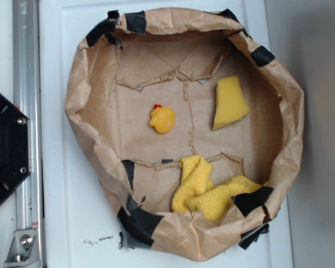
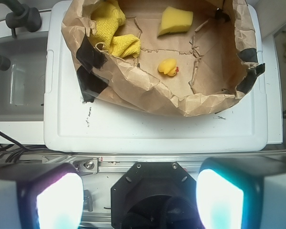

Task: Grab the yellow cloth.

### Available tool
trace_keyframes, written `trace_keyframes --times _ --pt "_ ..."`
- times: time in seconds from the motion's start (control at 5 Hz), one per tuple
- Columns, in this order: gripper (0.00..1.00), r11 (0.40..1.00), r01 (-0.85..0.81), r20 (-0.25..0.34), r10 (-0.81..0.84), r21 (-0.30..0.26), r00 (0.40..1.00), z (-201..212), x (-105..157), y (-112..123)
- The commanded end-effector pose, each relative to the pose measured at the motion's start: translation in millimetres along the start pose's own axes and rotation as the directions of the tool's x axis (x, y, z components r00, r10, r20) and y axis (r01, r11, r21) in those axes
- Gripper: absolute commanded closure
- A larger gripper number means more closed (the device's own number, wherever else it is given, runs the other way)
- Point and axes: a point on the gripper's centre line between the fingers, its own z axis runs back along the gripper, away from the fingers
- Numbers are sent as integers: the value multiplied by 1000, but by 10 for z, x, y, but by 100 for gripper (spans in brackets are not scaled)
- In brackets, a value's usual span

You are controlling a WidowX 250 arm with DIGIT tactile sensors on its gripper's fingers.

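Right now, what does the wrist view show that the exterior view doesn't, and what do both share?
Only the wrist view shows the end effector, its two fingers wide apart at the bottom edge, and a grey sink to the left. Only the exterior view shows the grey surface right of the white lid. Both show the paper bag holding the yellow cloth, rubber duck and sponge.

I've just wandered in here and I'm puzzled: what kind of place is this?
Probably a robot test bench rather than a home. A taped brown paper tub sits on a white plastic lid, holding a yellow cloth, rubber duck and sponge.
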Motion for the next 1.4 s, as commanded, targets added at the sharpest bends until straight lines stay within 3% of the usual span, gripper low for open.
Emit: trace_keyframes --times 0.0,0.2,1.2 --pt "0 1000 0 0 0 0 1000 0 0 0" --pt "0 997 -68 -2 68 48 998 -161 166 103" --pt "0 997 -68 -2 68 48 998 -161 166 103"
